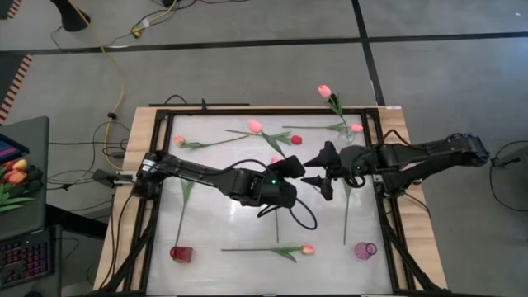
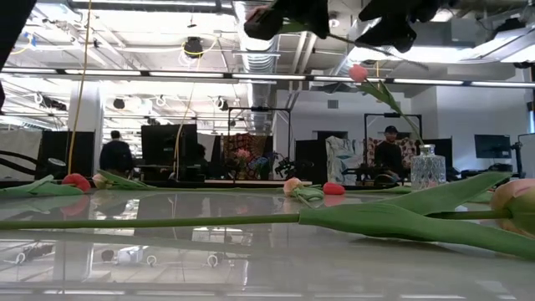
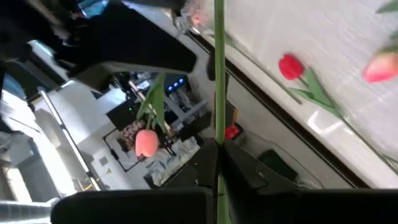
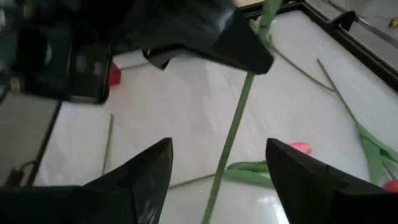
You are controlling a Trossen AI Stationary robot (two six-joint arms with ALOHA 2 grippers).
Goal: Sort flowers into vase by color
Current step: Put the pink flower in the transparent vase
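High view straight down; low view level across table; wrist views close, share held stem.

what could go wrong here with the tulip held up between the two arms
The left pincer grips only the thin stem of the tulip, so it may slip or swing. The right pincer is open around that stem, close to the left pincer; closing could make the two collide.

Centre: left gripper and right gripper crowd together
Front edge: red vase, pink vase, tulip between
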